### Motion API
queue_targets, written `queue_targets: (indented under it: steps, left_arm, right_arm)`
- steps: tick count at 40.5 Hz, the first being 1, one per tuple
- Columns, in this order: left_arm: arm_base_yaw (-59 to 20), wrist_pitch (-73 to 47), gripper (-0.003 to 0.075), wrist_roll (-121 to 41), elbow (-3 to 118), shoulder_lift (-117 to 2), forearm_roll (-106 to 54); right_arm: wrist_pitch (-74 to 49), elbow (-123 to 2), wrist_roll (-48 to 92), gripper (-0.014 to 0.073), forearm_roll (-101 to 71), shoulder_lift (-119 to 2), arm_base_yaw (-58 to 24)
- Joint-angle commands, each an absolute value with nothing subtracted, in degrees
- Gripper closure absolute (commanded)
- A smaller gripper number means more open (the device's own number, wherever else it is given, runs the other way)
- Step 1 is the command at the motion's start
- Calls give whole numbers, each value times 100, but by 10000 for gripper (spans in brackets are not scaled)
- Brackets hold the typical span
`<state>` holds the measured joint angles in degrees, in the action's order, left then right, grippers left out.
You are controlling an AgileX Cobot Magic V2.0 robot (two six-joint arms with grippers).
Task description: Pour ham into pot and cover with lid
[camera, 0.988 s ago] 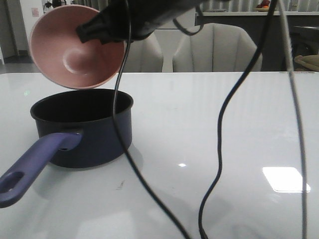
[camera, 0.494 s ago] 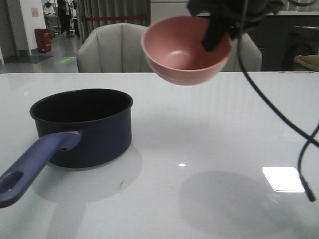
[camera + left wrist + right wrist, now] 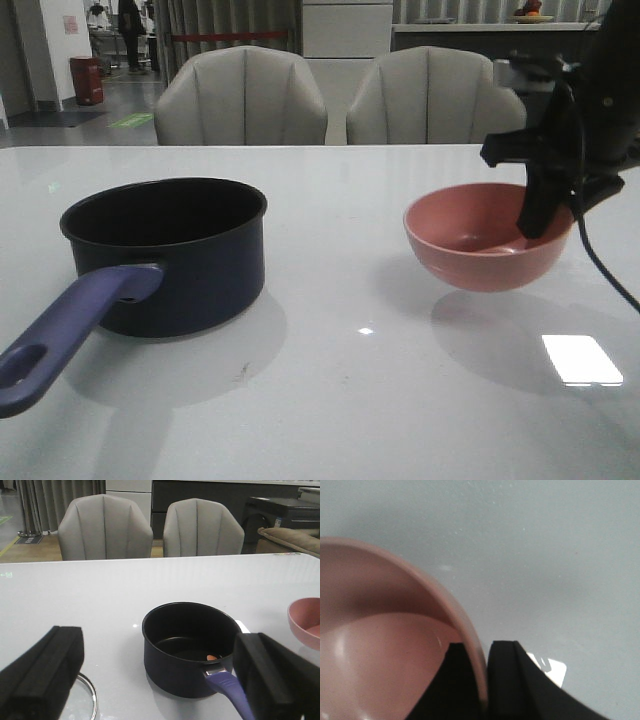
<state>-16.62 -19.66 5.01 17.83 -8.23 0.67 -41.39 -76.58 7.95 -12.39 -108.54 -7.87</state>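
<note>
Our right end effector [image 3: 482, 680] clamps the pink bowl's [image 3: 487, 238] rim; left end effector [image 3: 160, 680] gapes; lid [image 3: 86, 700] half-hidden; ham [image 3: 212, 657] barely visible inside the pot [image 3: 190, 647].

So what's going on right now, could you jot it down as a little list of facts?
pot: dark saucepan on the white table, uncovered
ham: one small orange piece visible inside the pot
pink bowl: looks empty, held by its rim just above the table
right pincer: clamped on the bowl's rim
left pincer: open, holding nothing
lid: glass edge lying beside the pot
</note>
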Motion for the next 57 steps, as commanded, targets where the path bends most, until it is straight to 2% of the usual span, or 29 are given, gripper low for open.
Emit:
queue_targets:
  steps: [1,5,13,17,25,33,47,57]
  left_arm:
    - [-1705,-1491,85,526,1947,-877,64]
    - [-1705,-1491,85,526,1947,-877,64]
    - [-1705,-1491,85,526,1947,-877,64]
    - [-1705,-1491,85,526,1947,-877,64]
    - [-1705,-1491,85,526,1947,-877,64]
    - [-1705,-1491,85,526,1947,-877,64]
    - [-1705,-1454,85,526,1947,-877,50]
    - [-1705,-1393,85,526,1947,-877,50]
  right_arm:
    - [-3950,-7804,767,449,-1480,-10782,-630]
    - [-3962,-7810,767,405,-1656,-10946,-589]
    - [-3940,-7913,858,189,-1631,-10951,-589]
    - [-4000,-7994,1136,136,-1501,-10716,-589]
    - [-3733,-7889,1502,139,-1469,-9648,-594]
    - [-3118,-7242,1884,139,-1474,-8283,-686]
    - [-934,-4617,1872,139,-1687,-5369,-997]
    - [-551,-2936,1872,139,-2005,-3210,-1197]
